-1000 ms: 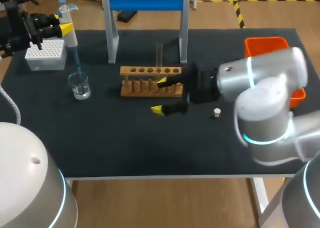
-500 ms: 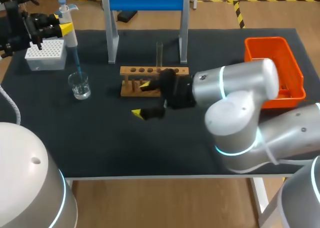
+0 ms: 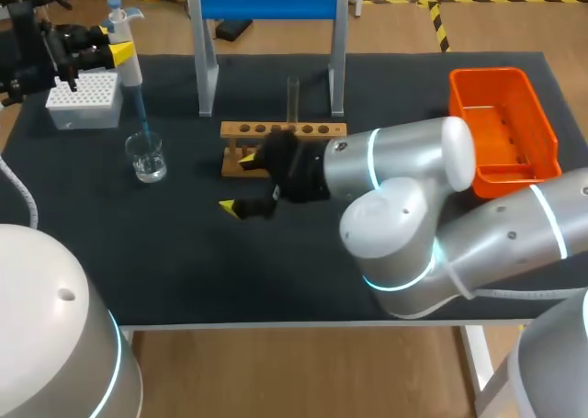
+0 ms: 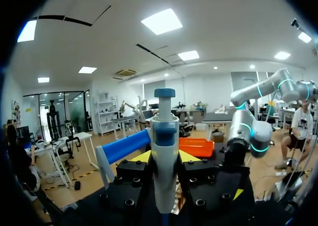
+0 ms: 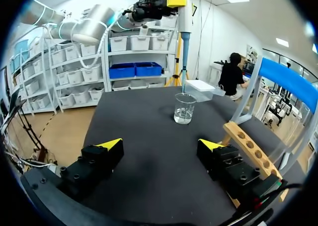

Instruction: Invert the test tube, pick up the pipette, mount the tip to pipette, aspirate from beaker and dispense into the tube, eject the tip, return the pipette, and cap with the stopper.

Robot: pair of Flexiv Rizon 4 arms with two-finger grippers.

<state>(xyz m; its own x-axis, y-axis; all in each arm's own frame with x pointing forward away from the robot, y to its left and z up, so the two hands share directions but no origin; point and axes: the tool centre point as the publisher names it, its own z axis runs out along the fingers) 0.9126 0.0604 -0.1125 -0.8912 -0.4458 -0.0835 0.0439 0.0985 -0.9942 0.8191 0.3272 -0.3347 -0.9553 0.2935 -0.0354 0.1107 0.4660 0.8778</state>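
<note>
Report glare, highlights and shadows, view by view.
Head view: even overhead light, bright highlights on the right arm's silver shell, glints in the beaker. Left wrist view: ceiling panels glare white above the pipette. Right wrist view: soft sheen on the table around the beaker.

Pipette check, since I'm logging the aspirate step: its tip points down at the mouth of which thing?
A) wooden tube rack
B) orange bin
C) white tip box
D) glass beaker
D: the pipette, held upright in the left gripper, has its blue tip ending at the rim of the glass beaker.
</note>
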